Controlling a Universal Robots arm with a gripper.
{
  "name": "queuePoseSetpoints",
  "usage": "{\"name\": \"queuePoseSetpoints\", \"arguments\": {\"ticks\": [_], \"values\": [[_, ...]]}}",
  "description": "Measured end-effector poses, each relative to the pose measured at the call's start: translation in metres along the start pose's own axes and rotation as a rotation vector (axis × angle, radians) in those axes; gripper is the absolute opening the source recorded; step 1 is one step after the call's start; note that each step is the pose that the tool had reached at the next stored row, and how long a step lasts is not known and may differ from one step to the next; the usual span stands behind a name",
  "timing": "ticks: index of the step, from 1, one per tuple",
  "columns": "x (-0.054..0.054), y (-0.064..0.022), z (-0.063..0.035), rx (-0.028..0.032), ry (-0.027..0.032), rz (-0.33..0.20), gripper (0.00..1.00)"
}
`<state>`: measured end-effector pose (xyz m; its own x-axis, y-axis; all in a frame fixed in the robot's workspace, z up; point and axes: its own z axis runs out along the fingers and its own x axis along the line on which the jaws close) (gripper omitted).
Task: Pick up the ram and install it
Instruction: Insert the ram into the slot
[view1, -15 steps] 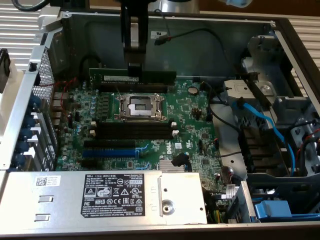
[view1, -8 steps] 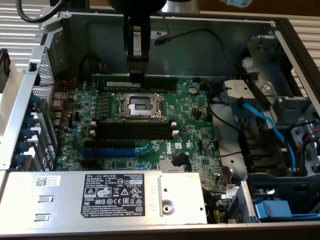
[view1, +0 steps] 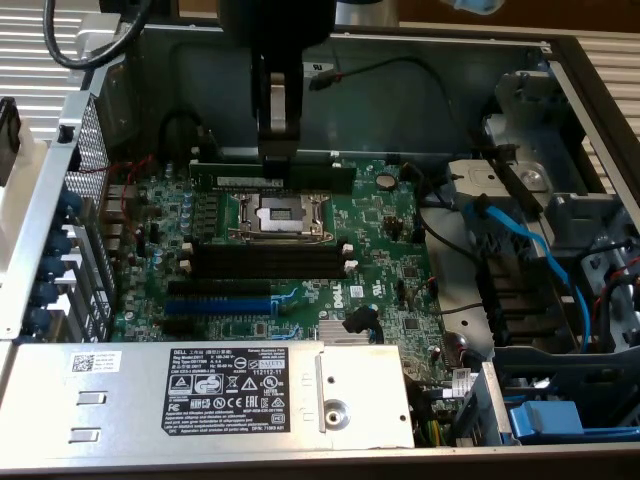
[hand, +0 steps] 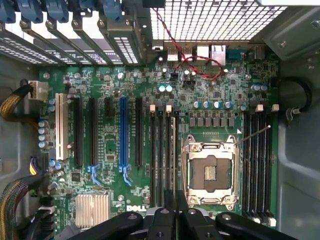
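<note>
Now the gripper (view1: 275, 158) is clamped, jaws nearly together, on the ram (view1: 320, 178), which stands on edge over the slots (hand: 159, 150) just beside the socket (view1: 280, 215), on its near side in the exterior view.

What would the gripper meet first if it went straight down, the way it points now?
Probably the black memory slots beside the CPU socket; the ram clamped in the gripper would touch them first. The height above them is unclear.
</note>
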<state>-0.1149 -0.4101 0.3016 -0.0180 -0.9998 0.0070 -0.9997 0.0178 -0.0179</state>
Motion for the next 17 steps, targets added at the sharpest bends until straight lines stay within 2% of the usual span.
{"name": "queuePoseSetpoints", "arguments": {"ticks": [10, 17], "values": [[0.007, 0.0001, 0.0180, 0.0000, 0.0000, 0.000, 0.12], [0.010, 0.0003, 0.0267, -0.0001, 0.0008, 0.000, 0.12]]}}
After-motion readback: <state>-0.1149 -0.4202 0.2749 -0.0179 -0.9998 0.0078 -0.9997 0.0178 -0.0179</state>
